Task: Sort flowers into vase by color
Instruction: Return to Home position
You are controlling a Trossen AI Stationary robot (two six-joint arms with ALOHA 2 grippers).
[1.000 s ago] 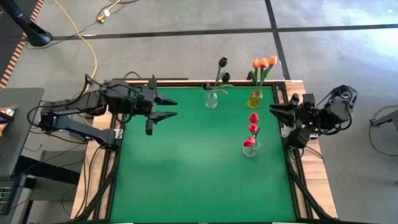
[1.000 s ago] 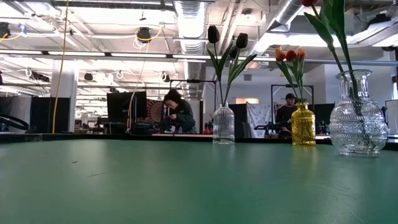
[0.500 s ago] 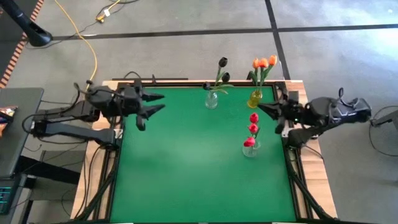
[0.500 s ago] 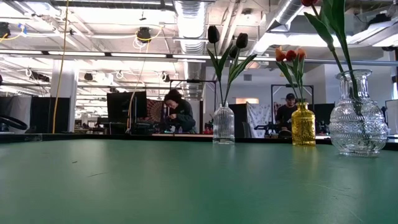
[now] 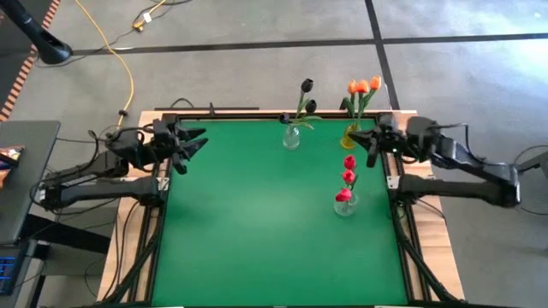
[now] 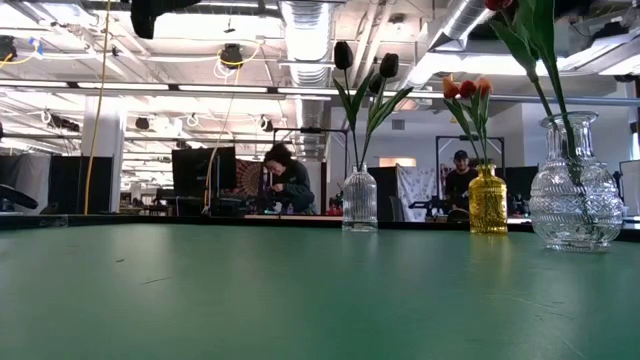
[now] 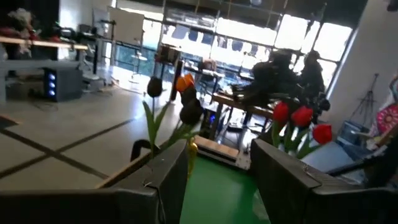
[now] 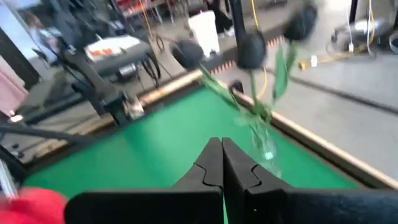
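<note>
Three vases stand upright on the green table. A clear vase (image 5: 291, 138) (image 6: 360, 200) holds near-black tulips (image 7: 189, 112) (image 8: 249, 50). A yellow vase (image 5: 351, 135) (image 6: 487, 200) holds orange tulips (image 5: 363, 86). A round clear vase (image 5: 345, 204) (image 6: 575, 195) holds red tulips (image 5: 348, 175) (image 7: 301, 116). My left gripper (image 5: 193, 141) (image 7: 221, 168) hovers open near the table's far left corner. My right gripper (image 5: 370, 145) (image 8: 222, 162) is shut and empty, beside the yellow vase near the right edge.
A wide stretch of green mat (image 5: 257, 222) lies between the arms and in front of the vases. A wooden frame (image 5: 257, 112) borders the table. People sit at desks in the room beyond (image 6: 285, 180). A dark arm part (image 6: 160, 10) shows at the low view's top.
My left gripper has drawn back toward the table's left edge. My right arm has stretched out and shifted toward the far edge, bringing its gripper beside the yellow vase. The vases and flowers have stayed put.
</note>
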